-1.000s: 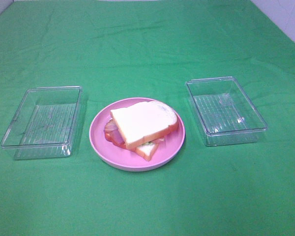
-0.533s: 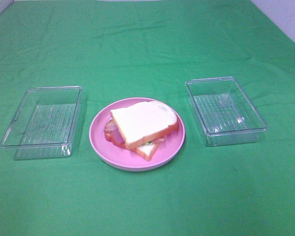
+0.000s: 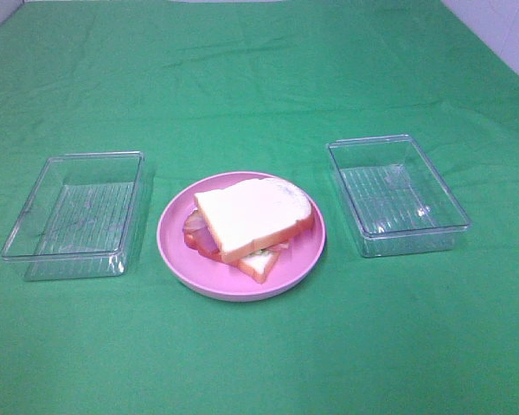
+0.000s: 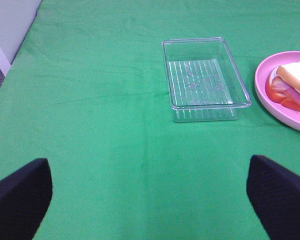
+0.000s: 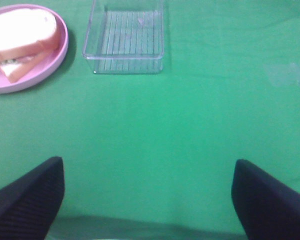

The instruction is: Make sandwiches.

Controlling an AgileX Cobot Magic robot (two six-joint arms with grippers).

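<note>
High cam: we look down from front-above, well back; sees pink plate (image 3: 177, 246) between left tray (image 3: 73, 213) and right tray (image 3: 396, 194).
L wrist cam: low over cloth, faces fwd; we share left tray (image 4: 206, 79) + plate edge (image 4: 262, 85) w/ high cam.
R wrist cam: low, fwd; shares right tray (image 5: 124, 36) + plate (image 5: 60, 55).

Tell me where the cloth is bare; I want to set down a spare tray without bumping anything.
Widest bare stretches: the green cloth behind all three items, and the strip in front of them. Narrow gaps separate the pink plate from the left tray and the right tray. The plate itself is crowded by the sandwich.
</note>
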